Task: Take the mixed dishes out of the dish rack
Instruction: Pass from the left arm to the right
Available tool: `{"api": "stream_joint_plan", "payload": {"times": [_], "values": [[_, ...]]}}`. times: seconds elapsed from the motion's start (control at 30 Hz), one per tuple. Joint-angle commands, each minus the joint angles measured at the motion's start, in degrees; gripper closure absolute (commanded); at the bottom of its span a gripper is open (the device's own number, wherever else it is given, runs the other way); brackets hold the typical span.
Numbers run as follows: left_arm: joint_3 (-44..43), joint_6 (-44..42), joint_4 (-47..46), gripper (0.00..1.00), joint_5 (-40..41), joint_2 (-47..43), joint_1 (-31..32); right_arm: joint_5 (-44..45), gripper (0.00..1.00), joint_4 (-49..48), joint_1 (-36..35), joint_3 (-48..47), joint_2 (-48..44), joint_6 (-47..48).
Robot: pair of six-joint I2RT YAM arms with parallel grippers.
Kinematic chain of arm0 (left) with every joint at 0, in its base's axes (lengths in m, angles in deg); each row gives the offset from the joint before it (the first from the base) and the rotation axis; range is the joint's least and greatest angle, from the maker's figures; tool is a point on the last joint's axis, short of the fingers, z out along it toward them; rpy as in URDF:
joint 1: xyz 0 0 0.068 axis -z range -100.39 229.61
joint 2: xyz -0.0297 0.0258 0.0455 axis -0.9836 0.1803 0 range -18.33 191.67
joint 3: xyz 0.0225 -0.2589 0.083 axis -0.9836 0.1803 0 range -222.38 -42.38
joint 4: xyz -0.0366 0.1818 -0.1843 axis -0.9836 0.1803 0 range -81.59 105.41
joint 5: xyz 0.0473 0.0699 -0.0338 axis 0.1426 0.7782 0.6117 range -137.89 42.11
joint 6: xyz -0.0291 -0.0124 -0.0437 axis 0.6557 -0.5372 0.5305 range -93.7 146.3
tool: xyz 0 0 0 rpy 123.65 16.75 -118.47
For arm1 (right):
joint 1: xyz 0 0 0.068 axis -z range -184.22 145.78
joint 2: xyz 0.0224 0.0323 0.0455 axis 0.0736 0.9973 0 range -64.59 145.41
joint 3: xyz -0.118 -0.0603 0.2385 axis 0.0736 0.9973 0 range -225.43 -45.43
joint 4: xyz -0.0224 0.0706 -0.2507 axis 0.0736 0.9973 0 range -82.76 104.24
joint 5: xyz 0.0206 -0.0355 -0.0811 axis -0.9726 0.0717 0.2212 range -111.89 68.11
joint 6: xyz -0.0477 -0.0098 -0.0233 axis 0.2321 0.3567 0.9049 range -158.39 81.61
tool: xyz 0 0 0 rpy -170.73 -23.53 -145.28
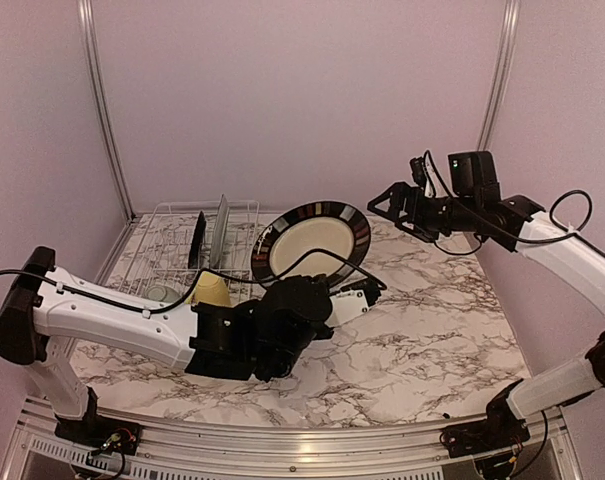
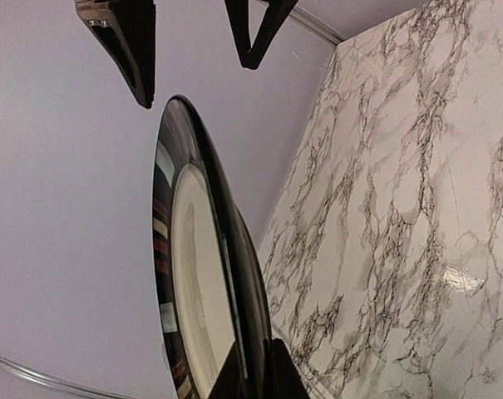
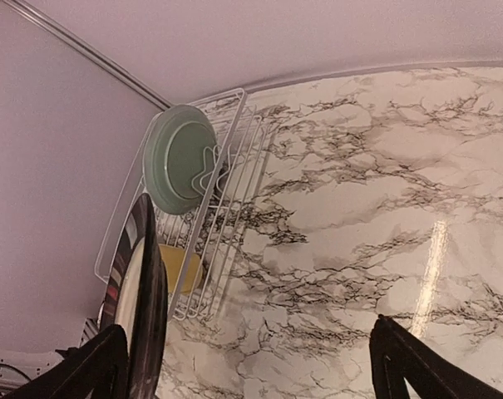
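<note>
The left jaws are clamped on the lower rim of the cream-centred, dark-rimmed round plate (image 1: pixel 312 240), which is held on edge above the marble bench (image 1: pixel 432 330), just beside the white wire dish rack (image 1: pixel 157 245). The right jaws stand wide apart and empty near the plate's right rim. Recommended: close the right jaws on the plate's right rim, then release the left.

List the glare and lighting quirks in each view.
Right wrist: a bright glare streak on the table. Left wrist: a smaller glare patch on the table; the plate's glossy rim catches light. Top external: soft, even light, no strong glare.
</note>
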Motion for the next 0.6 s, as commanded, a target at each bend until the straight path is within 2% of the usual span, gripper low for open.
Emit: {"api": "stream_joint_plan", "payload": {"times": [0.0,0.2,0.4,0.57], "values": [[0.39,-14.62,-18.21,1.00,8.45,2.91,0.96,-11.35,0.03,2.03,0.44,-1.48,-0.12,2.14],[-0.75,-17.32,-19.34,1.00,7.81,5.43,0.89,-13.42,0.06,1.11,0.44,1.66,-0.42,6.30],[-2.38,-17.28,-17.45,1.00,7.00,7.29,0.84,-23.05,0.31,-7.17,0.40,8.00,2.81,4.61],[-4.25,-14.15,-13.20,1.00,6.26,8.88,0.23,-30.27,0.37,-20.81,0.19,13.93,3.03,-4.50]]}}
